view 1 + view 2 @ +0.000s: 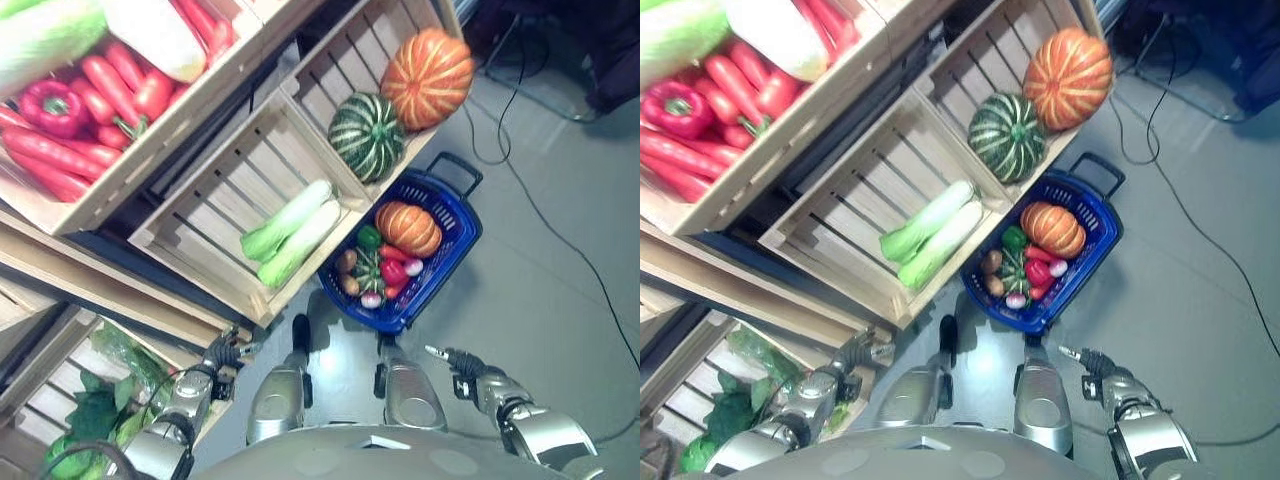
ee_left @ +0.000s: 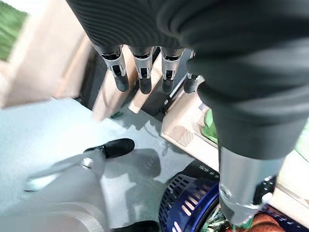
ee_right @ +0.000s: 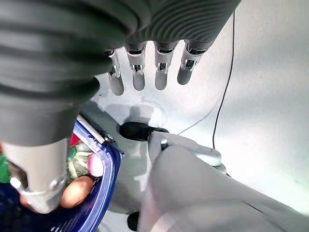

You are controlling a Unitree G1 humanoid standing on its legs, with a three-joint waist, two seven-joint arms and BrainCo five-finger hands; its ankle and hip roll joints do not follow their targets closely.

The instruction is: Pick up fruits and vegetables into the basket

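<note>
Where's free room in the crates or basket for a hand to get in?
Free: most of the slatted wooden crate beside the two pale green bok choy. Tight: the blue plastic basket, its near end packed beside the small orange pumpkin; the carrot crate is packed.

We see bright light from above. The floor (image 1: 560, 260) shines pale and has soft dark shadows on it. Up close, each robot hand cover looks blurry and the crates (image 2: 43, 63) look fuzzy.
</note>
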